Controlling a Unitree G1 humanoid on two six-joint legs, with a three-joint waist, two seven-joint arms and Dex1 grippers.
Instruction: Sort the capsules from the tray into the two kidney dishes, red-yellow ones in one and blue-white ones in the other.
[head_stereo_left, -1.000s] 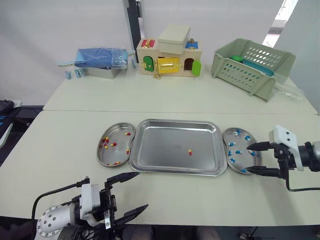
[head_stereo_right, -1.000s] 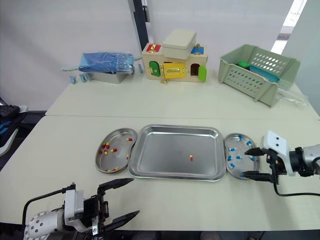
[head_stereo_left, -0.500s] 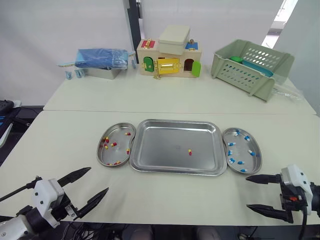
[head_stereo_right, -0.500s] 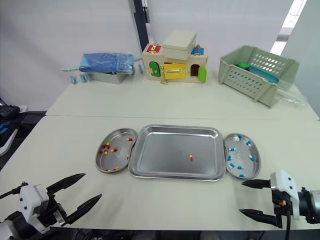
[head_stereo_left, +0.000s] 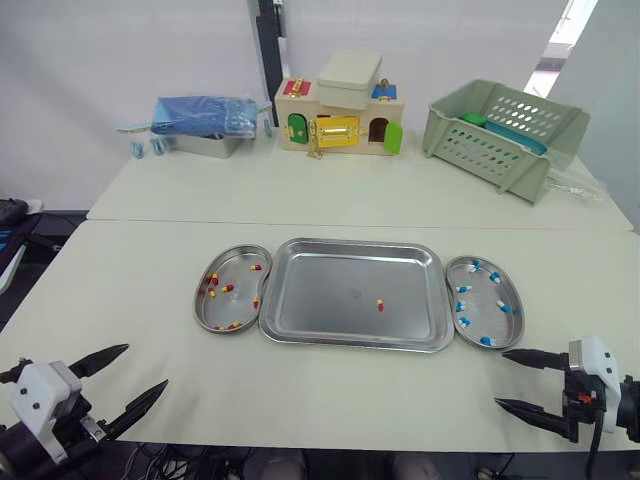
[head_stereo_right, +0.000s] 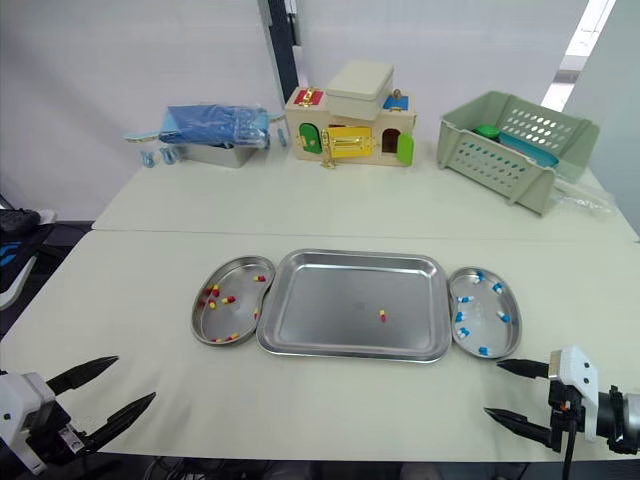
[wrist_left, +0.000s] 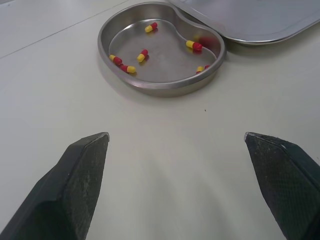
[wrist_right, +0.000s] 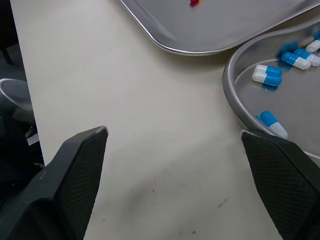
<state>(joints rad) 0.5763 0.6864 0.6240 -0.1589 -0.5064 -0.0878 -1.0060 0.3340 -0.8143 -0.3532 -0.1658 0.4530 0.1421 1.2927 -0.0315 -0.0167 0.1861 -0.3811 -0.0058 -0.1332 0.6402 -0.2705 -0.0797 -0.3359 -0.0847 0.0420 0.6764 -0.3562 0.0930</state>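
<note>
Now the small red-yellow capsule (head_stereo_left: 380, 304) lies inside the rectangular steel tray (head_stereo_left: 310, 300); left black gripper (head_stereo_left: 146, 365) and right black gripper (head_stereo_left: 500, 377) hang wide-spread before the tray, so approach squarely, pinching gently

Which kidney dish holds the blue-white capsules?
The right dish, at the tray's right end, nearest the right gripper; the left dish holds red-yellow capsules.
</note>
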